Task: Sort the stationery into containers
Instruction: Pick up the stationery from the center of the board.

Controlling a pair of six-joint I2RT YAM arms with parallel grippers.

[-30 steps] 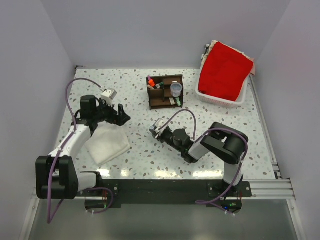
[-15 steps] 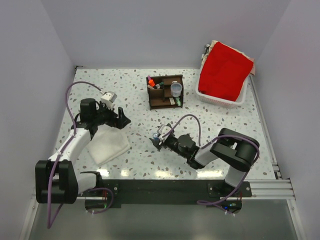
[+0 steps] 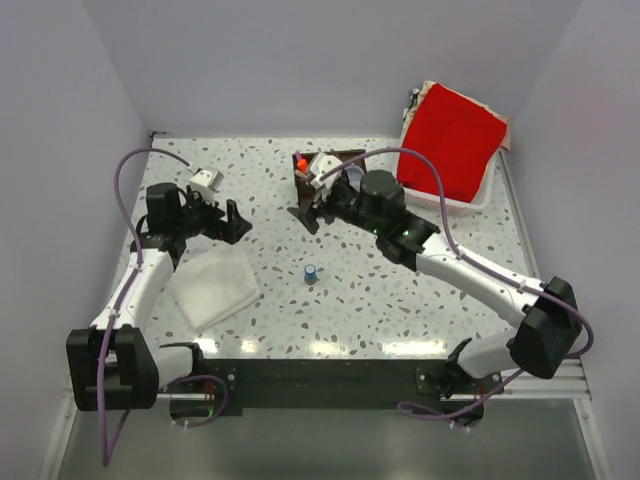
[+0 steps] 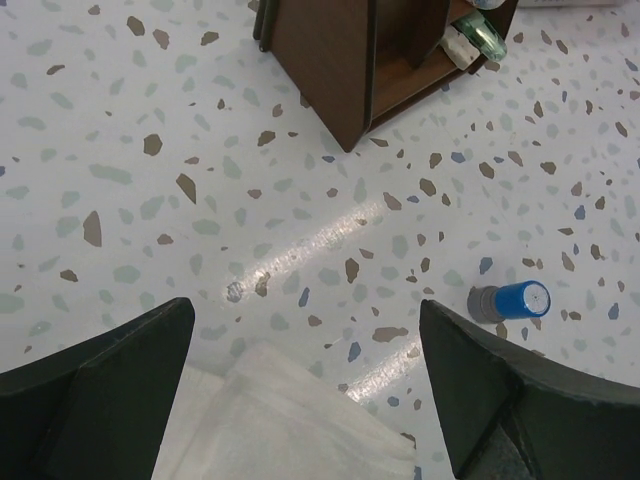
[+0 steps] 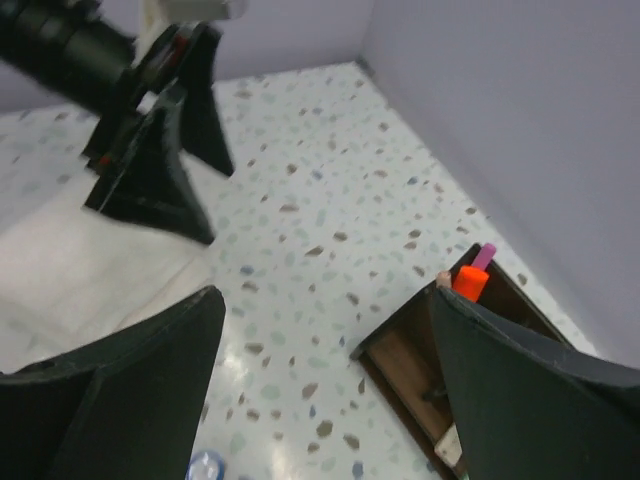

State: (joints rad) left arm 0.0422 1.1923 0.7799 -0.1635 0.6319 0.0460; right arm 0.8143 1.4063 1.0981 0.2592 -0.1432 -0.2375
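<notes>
A blue-capped grey stick (image 3: 312, 272) stands alone on the speckled table; it also shows in the left wrist view (image 4: 510, 300) and at the bottom edge of the right wrist view (image 5: 205, 467). The dark brown organizer (image 3: 345, 156) is half hidden by my right arm. An orange highlighter (image 5: 468, 281) stands in it, and a mint-green piece (image 4: 480, 35) lies in a lower compartment. My right gripper (image 3: 308, 214) hovers open and empty at the organizer's front left corner (image 5: 325, 300). My left gripper (image 3: 238, 222) is open and empty above the cloth's far edge (image 4: 305, 335).
A white folded cloth (image 3: 212, 285) lies at the near left, under my left gripper (image 4: 290, 420). A white basket with a red cloth (image 3: 450, 145) stands at the back right, beside the organizer. Walls close in the table on three sides.
My right gripper has opened and let go of the blue-capped stick, then risen and swung back towards the organizer. The stick now stands on the table. My left arm has drawn slightly left.
</notes>
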